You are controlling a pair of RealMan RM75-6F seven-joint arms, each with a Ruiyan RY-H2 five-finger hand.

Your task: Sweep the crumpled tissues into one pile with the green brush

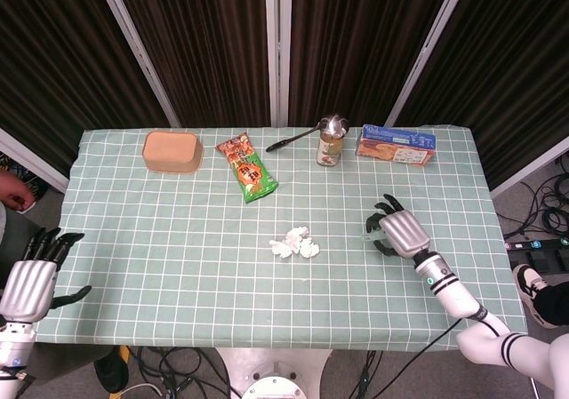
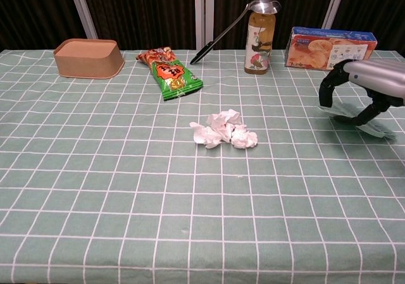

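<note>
The right hand (image 2: 364,97), at the right edge of the chest view, has its fingers curled around the thin green brush (image 2: 370,124), which sits low over the green checked tablecloth (image 1: 178,239). The left hand (image 1: 31,279), lower left in the head view, hangs spread and empty. The crumpled white tissues (image 2: 224,131) lie bunched in one clump at mid-frame, well apart from the brush, so the sweeping looks done.
</note>
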